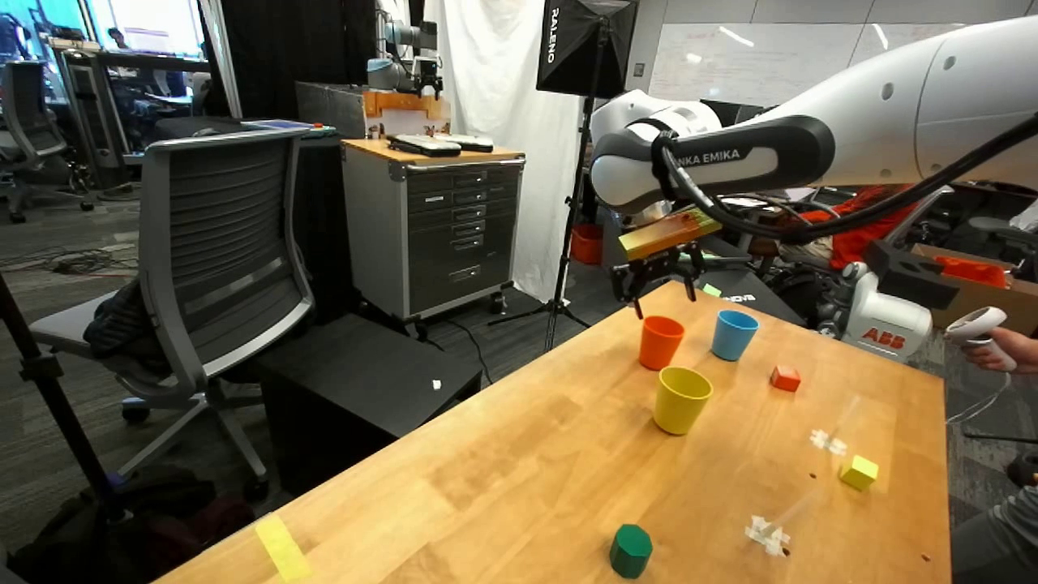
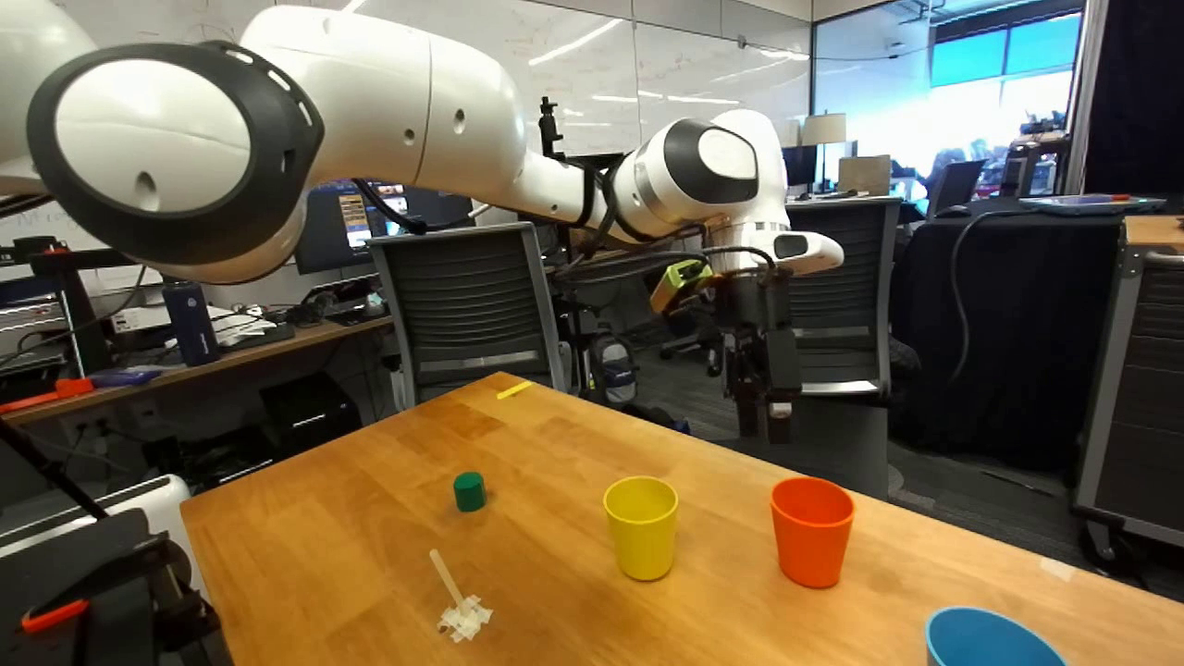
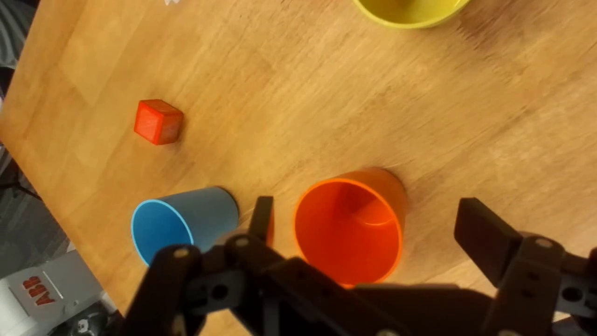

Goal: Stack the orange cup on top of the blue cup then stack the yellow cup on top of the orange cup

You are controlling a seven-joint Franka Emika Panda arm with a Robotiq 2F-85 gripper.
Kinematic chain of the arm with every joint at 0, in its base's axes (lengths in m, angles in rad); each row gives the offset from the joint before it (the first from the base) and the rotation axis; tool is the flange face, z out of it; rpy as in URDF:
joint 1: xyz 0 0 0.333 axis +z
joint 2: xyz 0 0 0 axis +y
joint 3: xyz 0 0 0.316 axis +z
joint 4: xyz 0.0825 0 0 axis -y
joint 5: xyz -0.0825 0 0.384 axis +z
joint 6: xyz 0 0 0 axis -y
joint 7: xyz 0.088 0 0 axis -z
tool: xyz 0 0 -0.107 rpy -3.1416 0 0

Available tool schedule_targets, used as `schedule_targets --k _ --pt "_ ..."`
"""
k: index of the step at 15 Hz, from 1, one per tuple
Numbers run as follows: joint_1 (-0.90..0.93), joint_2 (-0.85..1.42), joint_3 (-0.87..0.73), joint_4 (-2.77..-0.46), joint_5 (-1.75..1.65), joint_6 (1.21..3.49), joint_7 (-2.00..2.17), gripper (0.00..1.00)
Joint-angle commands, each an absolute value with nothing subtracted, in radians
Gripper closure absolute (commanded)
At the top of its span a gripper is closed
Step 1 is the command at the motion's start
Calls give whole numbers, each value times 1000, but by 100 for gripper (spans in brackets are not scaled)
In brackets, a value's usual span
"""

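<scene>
The orange cup (image 1: 661,344) stands upright on the table, also in an exterior view (image 2: 812,536) and in the wrist view (image 3: 347,228). The light-blue cup (image 1: 735,336) stands upright beside it, apart; it is cut off at the bottom of an exterior view (image 2: 990,638) and partly behind a finger in the wrist view (image 3: 205,217). The yellow cup (image 1: 682,401) stands upright nearby, also in an exterior view (image 2: 642,527); only its rim shows in the wrist view (image 3: 413,9). My gripper (image 3: 367,205) is open and empty above the orange cup, which appears between its fingers.
A small red block (image 1: 785,378) lies near the blue cup. A small yellow block (image 1: 859,472) and a dark-green cylinder (image 2: 470,492) are farther along the wooden table (image 1: 503,454). Taped patches with thin sticks (image 2: 464,618) are on the tabletop. The orange cup is near a table edge.
</scene>
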State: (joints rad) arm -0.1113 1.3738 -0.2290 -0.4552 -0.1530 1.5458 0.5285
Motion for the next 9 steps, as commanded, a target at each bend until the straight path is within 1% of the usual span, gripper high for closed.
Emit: schedule_targets --k 1,9 --pt "-119 1402 -249 -420 -167 1567 574 0" --pt "-116 1437 -257 -424 -170 1584 663 0"
